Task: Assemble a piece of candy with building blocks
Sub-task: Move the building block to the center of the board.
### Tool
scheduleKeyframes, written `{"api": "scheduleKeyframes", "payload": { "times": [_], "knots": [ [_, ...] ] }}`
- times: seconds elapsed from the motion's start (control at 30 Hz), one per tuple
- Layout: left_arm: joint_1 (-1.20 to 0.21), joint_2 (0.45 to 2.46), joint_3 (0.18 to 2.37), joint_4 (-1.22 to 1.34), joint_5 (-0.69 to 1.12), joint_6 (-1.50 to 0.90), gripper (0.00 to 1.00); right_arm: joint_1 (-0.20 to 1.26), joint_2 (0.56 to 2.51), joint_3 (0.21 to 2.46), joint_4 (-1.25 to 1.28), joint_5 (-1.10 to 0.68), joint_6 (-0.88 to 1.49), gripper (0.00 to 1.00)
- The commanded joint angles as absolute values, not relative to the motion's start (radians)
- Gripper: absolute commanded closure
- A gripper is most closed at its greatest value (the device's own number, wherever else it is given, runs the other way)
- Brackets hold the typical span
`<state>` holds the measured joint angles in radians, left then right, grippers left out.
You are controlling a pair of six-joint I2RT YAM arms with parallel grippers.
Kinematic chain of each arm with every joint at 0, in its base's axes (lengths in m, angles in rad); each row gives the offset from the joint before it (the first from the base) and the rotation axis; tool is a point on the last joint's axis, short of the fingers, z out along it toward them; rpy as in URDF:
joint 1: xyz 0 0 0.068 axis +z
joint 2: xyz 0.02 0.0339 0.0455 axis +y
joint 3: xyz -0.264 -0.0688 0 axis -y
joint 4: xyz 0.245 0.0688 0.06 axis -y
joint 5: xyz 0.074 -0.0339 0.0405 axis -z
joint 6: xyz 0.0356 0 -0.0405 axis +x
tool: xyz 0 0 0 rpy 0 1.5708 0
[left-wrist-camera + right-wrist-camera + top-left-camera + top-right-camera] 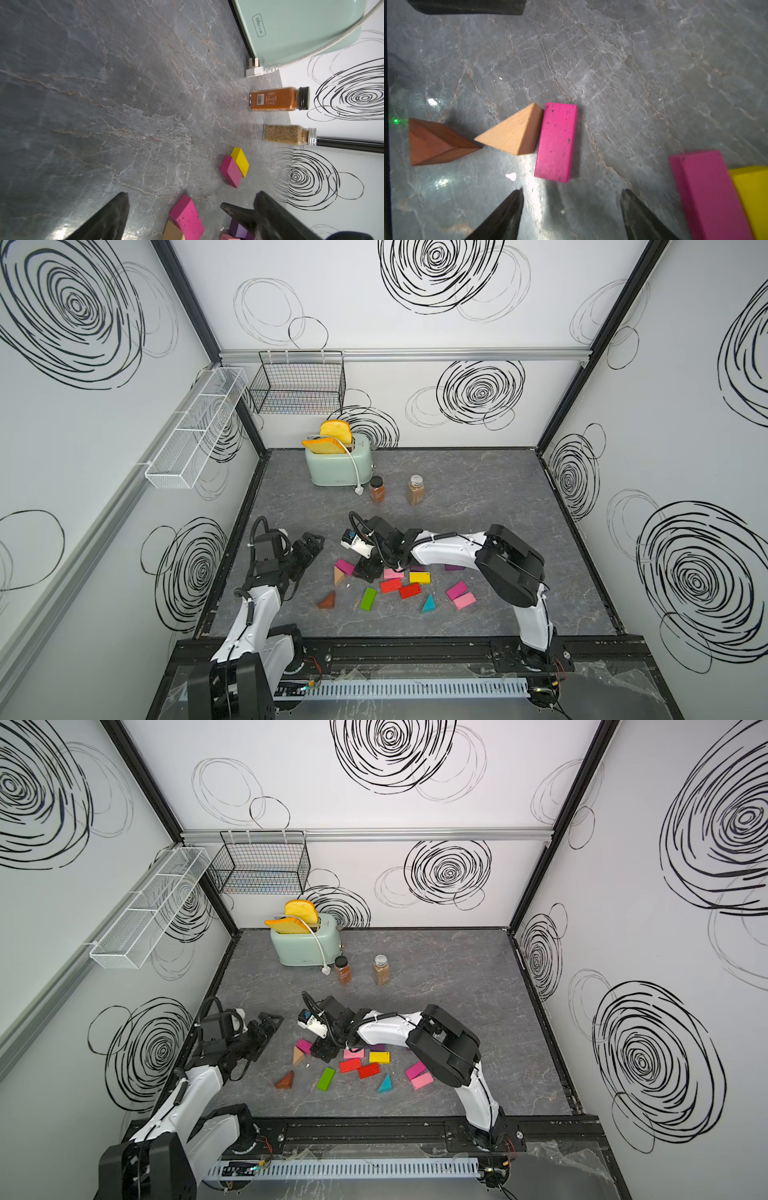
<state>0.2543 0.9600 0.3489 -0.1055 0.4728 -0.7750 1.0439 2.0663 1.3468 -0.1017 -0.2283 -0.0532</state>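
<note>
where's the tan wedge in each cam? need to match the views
Top view: tan wedge, upper-left of the block cluster.
Top view: tan wedge, same place.
Left wrist: tan wedge, cut off at the frame edge.
Right wrist: tan wedge, mid-frame.
Shared landmark: speckled magenta brick beside it.
</note>
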Motion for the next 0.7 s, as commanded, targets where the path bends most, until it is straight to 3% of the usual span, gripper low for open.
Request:
{"api": "scheduleKeyframes", "payload": {
  "times": [0.0,0.4,0.67],
  "knots": [
    [0.271,0.957,0.347,-0.077,0.484,-0.782,0.02,1.051,2.084,1.367,-0.061,-0.257,-0.064,0.25],
    [0.278,0.963,0.347,-0.074,0.476,-0.779,0.02,1.077,2.173,1.432,-0.063,-0.274,-0.06,0.28],
    [0.278,0.965,0.345,-0.069,0.48,-0.779,0.01,1.078,2.217,1.494,-0.107,-0.254,-0.098,0.46]
  ]
}}
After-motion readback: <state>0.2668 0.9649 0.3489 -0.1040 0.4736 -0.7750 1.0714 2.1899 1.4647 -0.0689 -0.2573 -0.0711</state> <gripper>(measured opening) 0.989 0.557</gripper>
